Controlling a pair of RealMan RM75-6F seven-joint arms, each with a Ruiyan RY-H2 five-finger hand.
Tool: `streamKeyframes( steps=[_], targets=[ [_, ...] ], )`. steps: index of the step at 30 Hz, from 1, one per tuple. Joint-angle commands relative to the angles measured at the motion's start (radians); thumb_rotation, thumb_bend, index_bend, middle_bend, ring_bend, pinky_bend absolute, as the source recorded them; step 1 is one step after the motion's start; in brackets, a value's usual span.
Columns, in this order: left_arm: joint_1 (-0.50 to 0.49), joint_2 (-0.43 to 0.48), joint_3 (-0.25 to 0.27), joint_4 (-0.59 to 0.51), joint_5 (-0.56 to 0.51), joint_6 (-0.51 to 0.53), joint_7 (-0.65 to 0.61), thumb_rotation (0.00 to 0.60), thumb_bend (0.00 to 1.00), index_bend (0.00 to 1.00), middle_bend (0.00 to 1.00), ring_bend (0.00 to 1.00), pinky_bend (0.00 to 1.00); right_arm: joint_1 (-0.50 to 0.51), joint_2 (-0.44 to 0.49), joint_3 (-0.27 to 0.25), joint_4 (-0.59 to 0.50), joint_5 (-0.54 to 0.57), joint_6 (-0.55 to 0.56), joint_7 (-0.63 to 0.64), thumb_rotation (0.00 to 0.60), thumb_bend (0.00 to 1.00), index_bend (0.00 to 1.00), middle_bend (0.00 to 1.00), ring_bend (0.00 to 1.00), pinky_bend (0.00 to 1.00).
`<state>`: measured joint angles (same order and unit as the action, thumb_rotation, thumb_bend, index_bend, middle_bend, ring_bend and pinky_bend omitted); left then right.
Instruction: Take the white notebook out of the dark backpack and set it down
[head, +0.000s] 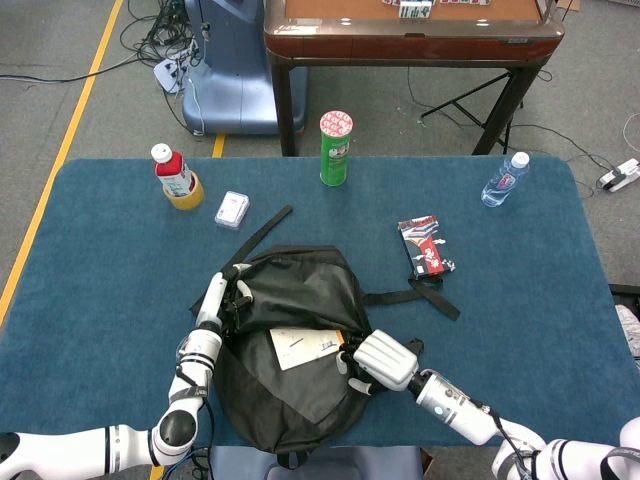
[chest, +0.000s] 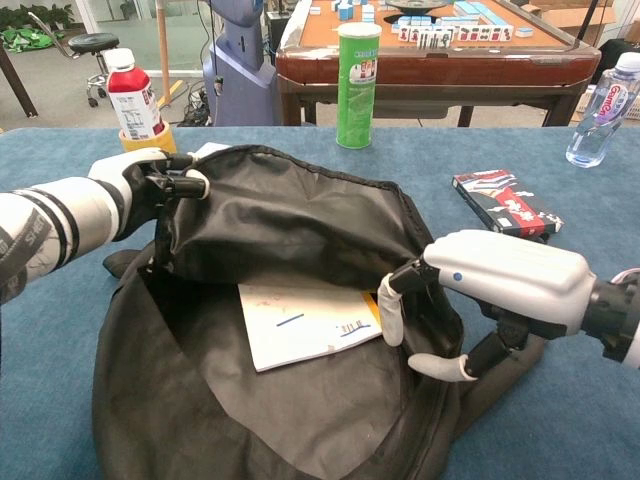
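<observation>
The dark backpack lies open on the blue table near its front edge. The white notebook lies inside the opening, with an orange sheet showing at its right edge. My left hand grips the backpack's upper flap at its left rim and holds it up. My right hand is at the right side of the opening, fingers apart and holding nothing. One of its fingertips sits just beside the notebook's right corner.
A green can, a white-capped red bottle, a small card box, a red and black box and a water bottle stand farther back. Backpack straps trail right. A wooden table is behind.
</observation>
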<state>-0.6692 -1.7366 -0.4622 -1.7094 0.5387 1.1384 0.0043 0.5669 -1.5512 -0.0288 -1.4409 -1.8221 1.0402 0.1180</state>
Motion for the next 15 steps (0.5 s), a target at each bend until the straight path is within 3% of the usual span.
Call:
streamKeyframes(
  steps=[1, 15],
  targets=[
    [0.004, -0.003, -0.001, -0.007, -0.009, -0.005, -0.005, 0.6, 0.84, 0.44, 0.5, 0.44, 0.2, -0.002, -0.051, -0.011, 0.058, 0.018, 0.013, -0.008, 0.6, 0.31, 0.48, 0.43, 0.39, 0.52],
    [0.007, -0.014, -0.046, -0.004, -0.084, -0.009, -0.02, 0.6, 0.84, 0.44, 0.5, 0.44, 0.2, 0.028, -0.185, 0.001, 0.203, 0.051, 0.034, -0.023, 0.6, 0.29, 0.48, 0.42, 0.37, 0.52]
  ],
)
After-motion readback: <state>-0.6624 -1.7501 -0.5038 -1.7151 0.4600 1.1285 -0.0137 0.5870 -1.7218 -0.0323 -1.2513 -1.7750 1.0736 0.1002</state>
